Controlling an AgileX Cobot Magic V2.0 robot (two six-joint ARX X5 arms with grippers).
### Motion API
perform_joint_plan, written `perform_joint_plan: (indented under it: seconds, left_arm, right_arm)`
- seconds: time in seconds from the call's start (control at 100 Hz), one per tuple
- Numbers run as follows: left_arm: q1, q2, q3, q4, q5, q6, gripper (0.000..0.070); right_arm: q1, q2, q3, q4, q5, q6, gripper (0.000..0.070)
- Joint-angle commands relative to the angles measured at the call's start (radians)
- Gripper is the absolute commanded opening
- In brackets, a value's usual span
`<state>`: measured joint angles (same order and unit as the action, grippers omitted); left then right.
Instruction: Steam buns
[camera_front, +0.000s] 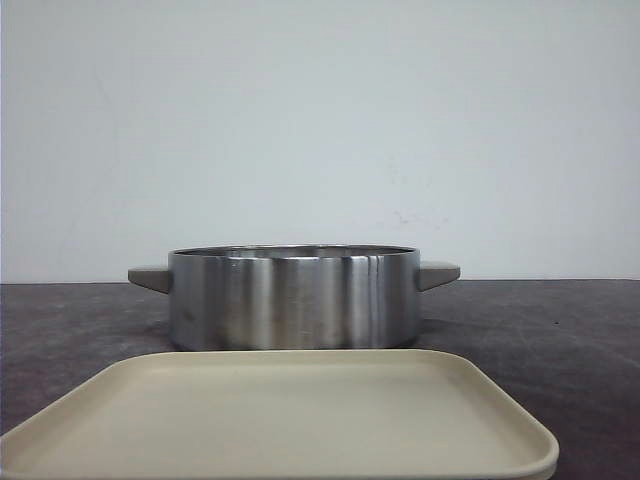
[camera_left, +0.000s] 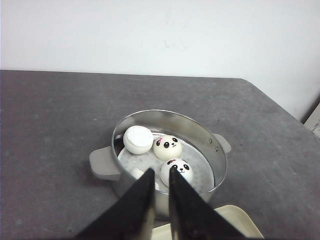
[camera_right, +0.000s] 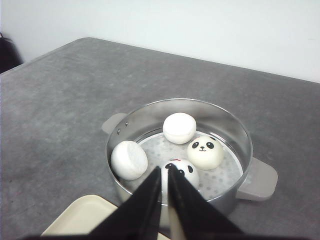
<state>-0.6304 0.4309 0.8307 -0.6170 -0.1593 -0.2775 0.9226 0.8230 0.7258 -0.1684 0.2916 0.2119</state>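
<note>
Both grippers, left gripper (camera_left: 160, 200) and right gripper (camera_right: 165, 197), hang short of the steamer pot (camera_front: 293, 297) with fingers nearly closed, holding nothing. The four buns (camera_right: 205, 151) lie inside it; a beige tray (camera_front: 280, 420) sits just before it.

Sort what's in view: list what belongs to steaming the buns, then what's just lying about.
Belongs to the job:
- buns, four, all inside the steamer
- steel steamer pot on the table
- left claw and right claw, both nearly shut, holding nothing

Lying about:
- beige tray, bare, in front of the pot
- grey table
</note>
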Motion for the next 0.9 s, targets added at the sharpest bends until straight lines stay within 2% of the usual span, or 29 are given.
perform_joint_plan:
  seconds: [0.0,0.11,0.22,0.37,0.44,0.53,0.58,0.7,0.89]
  left_arm:
    - [-0.005,0.002,0.008,0.011,-0.005,-0.003,0.0000]
    - [-0.005,0.002,0.008,0.011,-0.005,-0.003,0.0000]
    - [-0.005,0.002,0.008,0.010,-0.005,-0.003,0.0000]
    - [-0.005,0.001,0.008,0.010,-0.005,-0.003,0.0000]
    - [-0.005,0.001,0.008,0.011,-0.005,-0.003,0.0000]
    - [-0.005,0.000,0.008,0.010,-0.005,-0.003,0.0000]
    - [-0.005,0.000,0.008,0.011,-0.005,-0.003,0.0000]
    - [-0.005,0.000,0.008,0.011,-0.005,-0.003,0.0000]
    - [-0.005,0.000,0.008,0.011,-0.005,-0.003,0.0000]
  right_arm:
    - [0.008,-0.016,0.016,0.008,0.002,-0.011,0.0013]
    - [-0.033,-0.092,-0.016,-0.008,0.030,-0.016,0.0014]
    - [-0.133,-0.229,-0.134,0.062,0.028,-0.088,0.0014]
    - [-0.335,-0.423,-0.341,0.182,-0.066,-0.116,0.0014]
    - [-0.456,-0.503,-0.422,0.198,-0.153,-0.115,0.0014]
    - [-0.613,-0.601,-0.507,0.197,-0.304,-0.115,0.0014]
    - [-0.672,-0.640,-0.541,0.198,-0.349,-0.115,0.0014]
    - [-0.771,-0.715,-0.621,0.194,-0.364,-0.115,0.0014]
    - [-0.821,-0.783,-0.689,0.142,-0.363,-0.120,0.0014]
